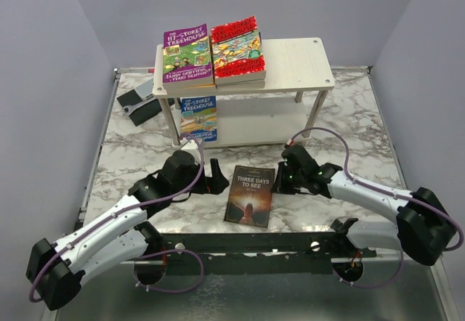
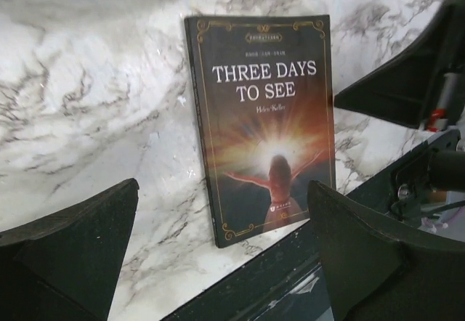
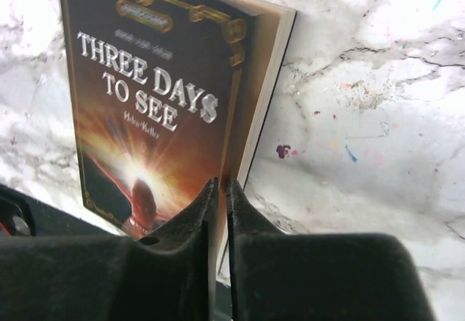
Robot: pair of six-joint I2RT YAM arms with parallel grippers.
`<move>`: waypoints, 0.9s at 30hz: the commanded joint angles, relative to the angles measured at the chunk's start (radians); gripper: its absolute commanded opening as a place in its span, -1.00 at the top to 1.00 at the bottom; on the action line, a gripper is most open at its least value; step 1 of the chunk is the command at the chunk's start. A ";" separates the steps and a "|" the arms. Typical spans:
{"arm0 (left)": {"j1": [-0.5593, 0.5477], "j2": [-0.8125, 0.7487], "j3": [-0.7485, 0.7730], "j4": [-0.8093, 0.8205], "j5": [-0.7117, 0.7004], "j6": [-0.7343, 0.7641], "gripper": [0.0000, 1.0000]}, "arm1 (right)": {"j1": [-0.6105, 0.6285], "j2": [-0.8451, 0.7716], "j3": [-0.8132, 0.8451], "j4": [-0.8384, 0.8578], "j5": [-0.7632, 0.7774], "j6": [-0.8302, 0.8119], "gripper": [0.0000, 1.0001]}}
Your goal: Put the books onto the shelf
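The shelf [image 1: 298, 59] has its top board bare on the right half — the purple Treehouse book [image 1: 187, 56] and red Treehouse stack [image 1: 237, 49] fill the left. The lower board is open to the right of the blue Treehouse book [image 1: 198, 118]. A grey-black device [image 1: 138, 102] crowds the shelf's left side.

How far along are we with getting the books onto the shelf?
Mostly done: a purple paperback and a red paperback stack lie on top of the pale wooden shelf, and a blue one stands at its lower tier. In hand: the right claw, nearly shut, is at the edge of the dark 'Three Days to See' book, flat on the table; the left claw is open. Left: shelving that book.
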 commanded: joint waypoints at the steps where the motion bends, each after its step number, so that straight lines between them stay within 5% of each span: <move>1: 0.005 0.046 -0.082 0.148 0.120 -0.092 -0.98 | -0.003 -0.091 0.009 -0.076 -0.006 -0.018 0.56; 4: 0.004 0.117 -0.124 0.217 0.156 -0.120 -0.98 | -0.004 -0.134 -0.004 -0.074 -0.022 0.007 0.20; 9: 0.004 0.235 -0.171 0.338 0.206 -0.143 -0.98 | -0.002 -0.134 -0.044 -0.050 -0.047 0.053 -0.07; 27: -0.008 0.505 -0.230 0.564 0.260 -0.172 -0.98 | -0.002 0.012 -0.189 0.210 -0.117 0.178 -0.18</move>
